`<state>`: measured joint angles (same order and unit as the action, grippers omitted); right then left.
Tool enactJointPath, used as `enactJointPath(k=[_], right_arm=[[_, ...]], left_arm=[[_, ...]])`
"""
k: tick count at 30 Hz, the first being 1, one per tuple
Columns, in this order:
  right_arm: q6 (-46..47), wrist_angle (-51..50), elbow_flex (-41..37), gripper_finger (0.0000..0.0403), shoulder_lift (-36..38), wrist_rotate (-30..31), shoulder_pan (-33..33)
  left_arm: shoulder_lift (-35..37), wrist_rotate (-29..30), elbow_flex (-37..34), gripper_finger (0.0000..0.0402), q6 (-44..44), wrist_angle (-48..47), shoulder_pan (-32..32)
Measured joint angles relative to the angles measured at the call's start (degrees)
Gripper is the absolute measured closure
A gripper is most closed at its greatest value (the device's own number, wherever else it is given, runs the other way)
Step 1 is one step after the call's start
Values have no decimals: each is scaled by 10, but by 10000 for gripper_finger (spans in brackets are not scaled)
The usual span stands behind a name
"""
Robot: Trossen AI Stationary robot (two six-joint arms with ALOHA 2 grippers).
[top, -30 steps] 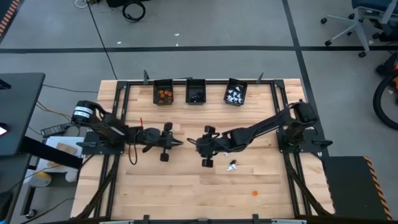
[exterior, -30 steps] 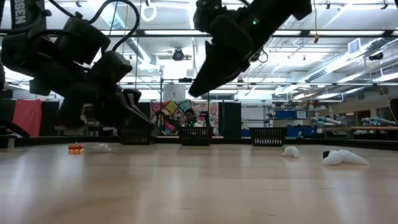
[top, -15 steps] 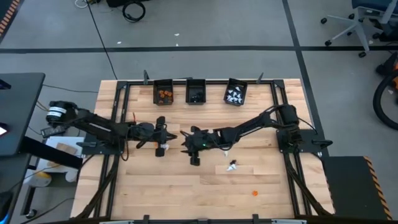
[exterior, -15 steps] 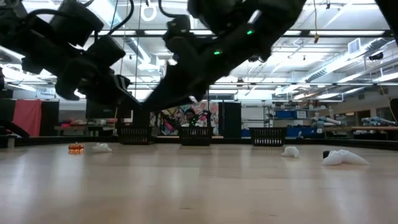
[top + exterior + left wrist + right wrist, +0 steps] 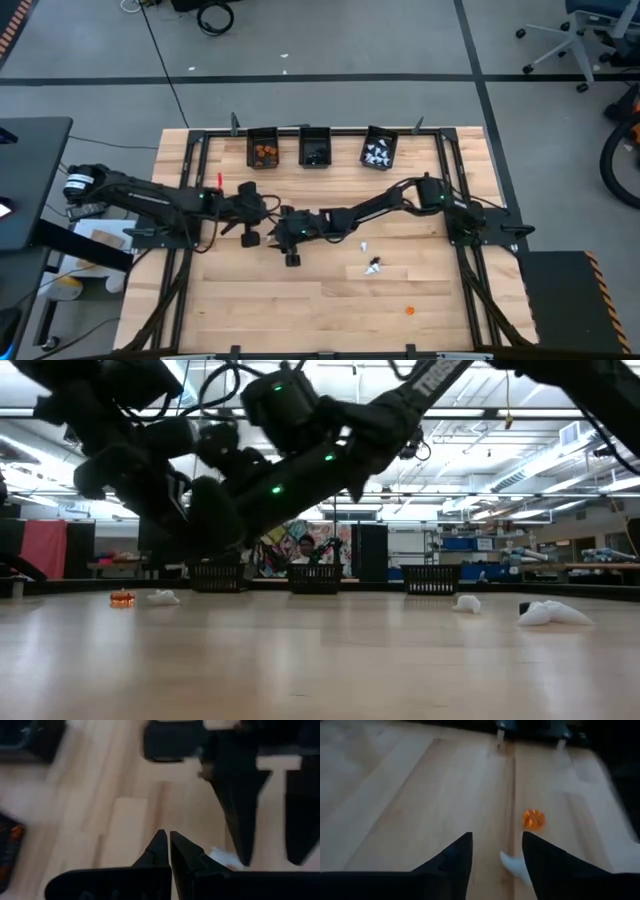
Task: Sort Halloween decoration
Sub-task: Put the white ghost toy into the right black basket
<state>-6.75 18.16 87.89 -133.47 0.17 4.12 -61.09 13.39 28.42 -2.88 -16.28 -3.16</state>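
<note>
High view: both arms reach toward the middle of the pale, smooth wooden table [image 5: 300, 300]. The right gripper [image 5: 492, 857] hangs with its fingers parted and nothing between them; just ahead of it lie a tiny ridged orange trinket [image 5: 534, 818] and a white trinket [image 5: 512, 862]. The left gripper [image 5: 166, 845] is pinched together, empty. More white pieces [image 5: 372, 264] sit loose mid-table, and one orange piece [image 5: 409, 310] lies nearer the front edge. Three small black bins [image 5: 313, 148] line the far edge, already holding sorted bits. I'd say it's lining up a pick: next, lower and close on one trinket.
</note>
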Motion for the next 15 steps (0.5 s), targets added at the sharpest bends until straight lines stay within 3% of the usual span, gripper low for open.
enactJointPath(k=[9, 15], right_arm=[[1, 54, 18, 149, -34, -28, -36], [-7, 142, 8, 142, -71, -108, -50]], left_arm=[[39, 57, 15, 401, -16, -49, -2], [56, 72, 14, 401, -20, -55, -2]])
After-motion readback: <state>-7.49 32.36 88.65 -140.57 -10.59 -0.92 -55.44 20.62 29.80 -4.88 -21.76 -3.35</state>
